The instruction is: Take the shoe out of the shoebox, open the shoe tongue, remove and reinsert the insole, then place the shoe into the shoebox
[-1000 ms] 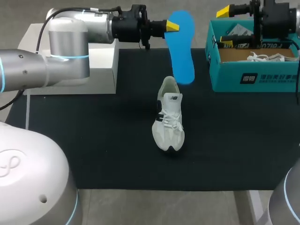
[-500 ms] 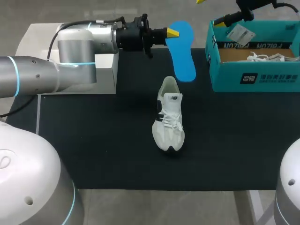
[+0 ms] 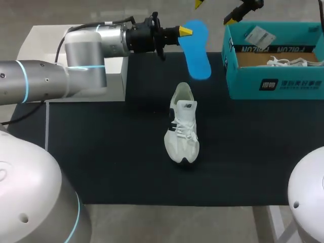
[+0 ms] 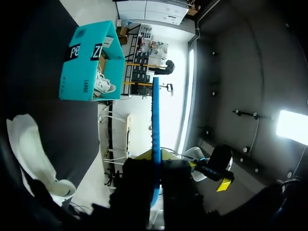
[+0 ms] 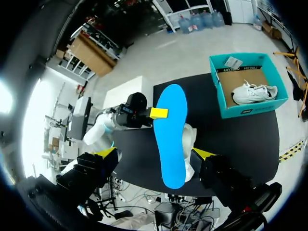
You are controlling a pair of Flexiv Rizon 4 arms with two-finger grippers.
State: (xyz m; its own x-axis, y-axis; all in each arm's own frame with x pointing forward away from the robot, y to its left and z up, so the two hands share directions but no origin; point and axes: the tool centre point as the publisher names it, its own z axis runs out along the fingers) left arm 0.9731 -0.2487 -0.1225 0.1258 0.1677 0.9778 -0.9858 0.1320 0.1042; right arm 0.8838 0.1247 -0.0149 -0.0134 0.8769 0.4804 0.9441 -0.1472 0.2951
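Black-topped table (image 3: 101,162), white shoe (image 3: 183,126) near its middle, teal shoebox (image 3: 243,83) at far right, white block (image 3: 40,38) at far left

White shoe (image 3: 182,126) upright, blue insole (image 3: 197,48) aloft, teal shoebox (image 3: 283,85) open.

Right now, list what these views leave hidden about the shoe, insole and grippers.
- shoe: inside not visible in the head view; in the right wrist view the insole covers most of it.
- right gripper: head view's edge cuts off all but parts of its fingers.
- left gripper: insole hides the inner faces of its pads.
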